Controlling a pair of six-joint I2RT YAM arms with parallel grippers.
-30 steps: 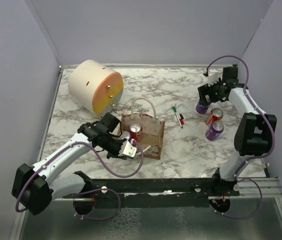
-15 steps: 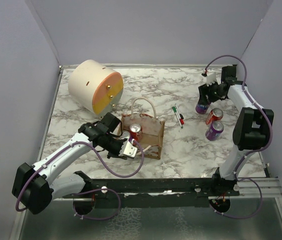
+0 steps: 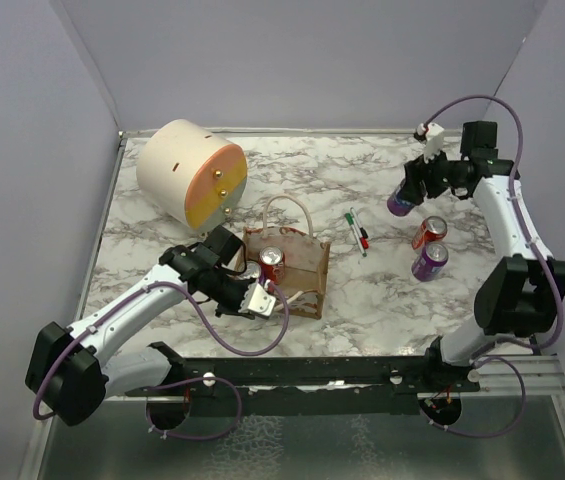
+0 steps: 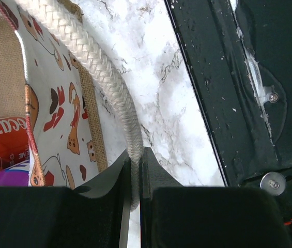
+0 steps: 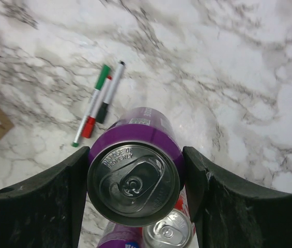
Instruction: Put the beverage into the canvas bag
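Jaws on the right arm are clamped on a purple can [image 5: 133,175], squeezing its sides near the top and holding it tilted, seemingly clear of the bench [image 3: 362,290]. Just beside it sit a loose red can [image 3: 428,232] and a second purple can [image 3: 429,261], with a few pens [image 3: 359,232] nearby. The left jaws are pinched together on a rope handle [image 4: 109,88] of the canvas bag [image 3: 297,270]. The bag stands mid-bench, well apart from the held can, with a red cola can [image 3: 272,262] already inside. A big cream-and-orange cylinder [image 3: 190,175] lies behind.
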